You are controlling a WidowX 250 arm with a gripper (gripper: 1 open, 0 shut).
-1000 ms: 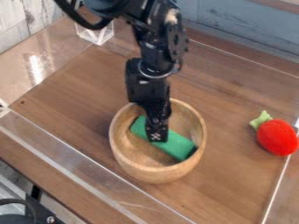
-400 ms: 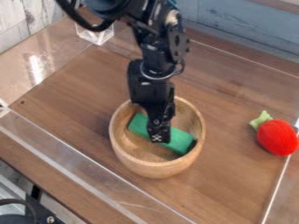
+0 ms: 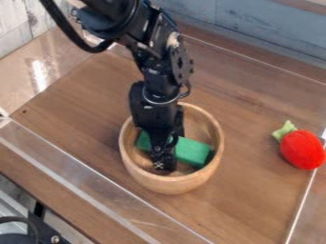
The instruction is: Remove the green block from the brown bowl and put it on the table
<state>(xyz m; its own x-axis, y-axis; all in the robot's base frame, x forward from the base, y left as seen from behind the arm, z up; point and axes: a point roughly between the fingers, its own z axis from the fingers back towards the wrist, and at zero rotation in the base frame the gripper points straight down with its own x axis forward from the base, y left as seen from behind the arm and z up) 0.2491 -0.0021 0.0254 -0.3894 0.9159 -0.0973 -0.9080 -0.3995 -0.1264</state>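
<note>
One open pincer (image 3: 162, 157) is down inside my brown bowl (image 3: 192, 186), straddling the green block (image 3: 190, 151); the bowl wall rings it, and that strawberry toy (image 3: 302, 150) sits well apart, off to its side.

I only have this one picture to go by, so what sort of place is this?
Probably a robot test bench or lab set up to resemble a kitchen: a black robot arm reaches into a wooden bowl, a toy-like strawberry sits nearby, and loose cables run beside the table.
</note>
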